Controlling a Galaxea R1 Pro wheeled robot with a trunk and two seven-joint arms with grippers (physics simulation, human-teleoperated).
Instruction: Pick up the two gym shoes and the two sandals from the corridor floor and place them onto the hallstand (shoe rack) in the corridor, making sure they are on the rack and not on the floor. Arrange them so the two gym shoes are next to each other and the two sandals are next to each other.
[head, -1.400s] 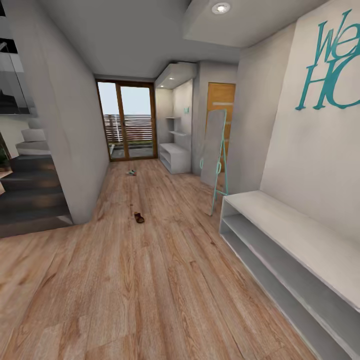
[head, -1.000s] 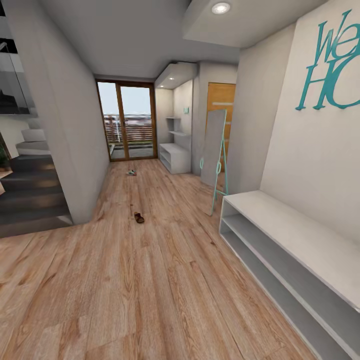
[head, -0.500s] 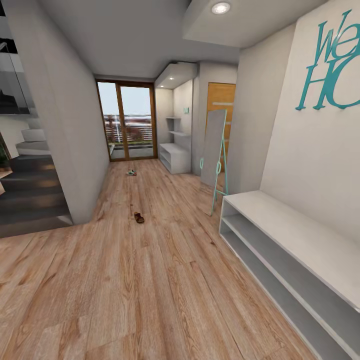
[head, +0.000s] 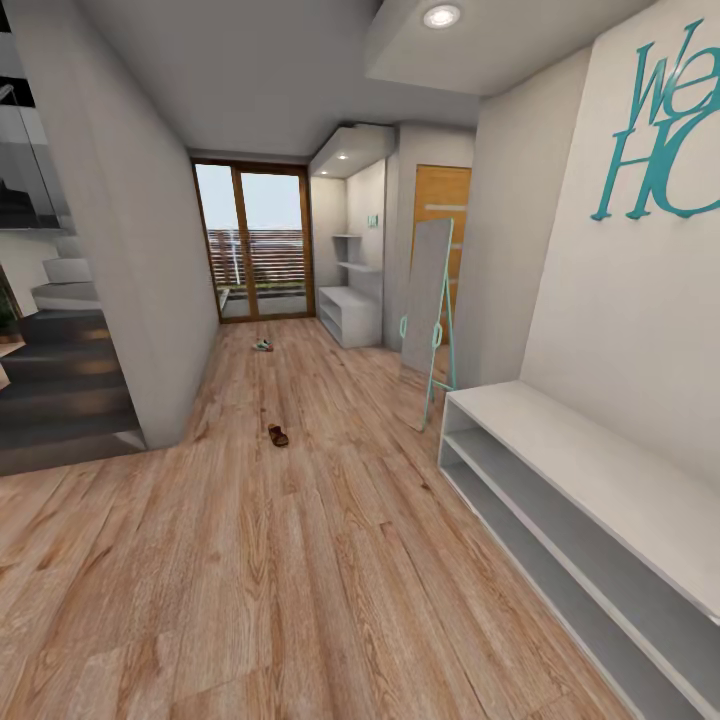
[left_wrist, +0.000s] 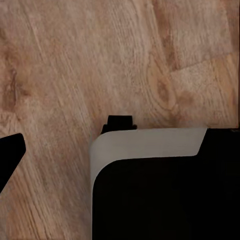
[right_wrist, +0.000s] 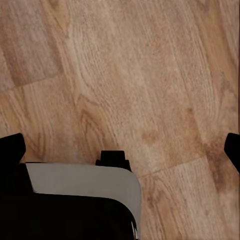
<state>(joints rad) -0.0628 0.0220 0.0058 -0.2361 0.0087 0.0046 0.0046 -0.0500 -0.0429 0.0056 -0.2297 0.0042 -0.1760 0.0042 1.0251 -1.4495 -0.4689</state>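
One dark brown sandal (head: 278, 435) lies on the corridor floor (head: 300, 560) ahead, near the left wall's corner. Farther down, one gym shoe (head: 263, 345), white with green, lies before the glass door. The white hallstand (head: 352, 315), with two floating shelves above it, stands at the corridor's far right end. In the right wrist view my right gripper (right_wrist: 122, 149) hangs open over bare planks, its black fingertips (right_wrist: 12, 149) wide apart. In the left wrist view one black fingertip (left_wrist: 9, 156) of my left gripper stands far out at the picture's edge, over the floor.
A long plain white two-shelf bench (head: 590, 480) runs along the right wall close by. A leaning mirror with a teal frame (head: 428, 310) stands beyond it. Dark stairs (head: 60, 400) rise at the left behind a wall corner (head: 165, 400). My base's edge (left_wrist: 150, 145) shows under both wrists.
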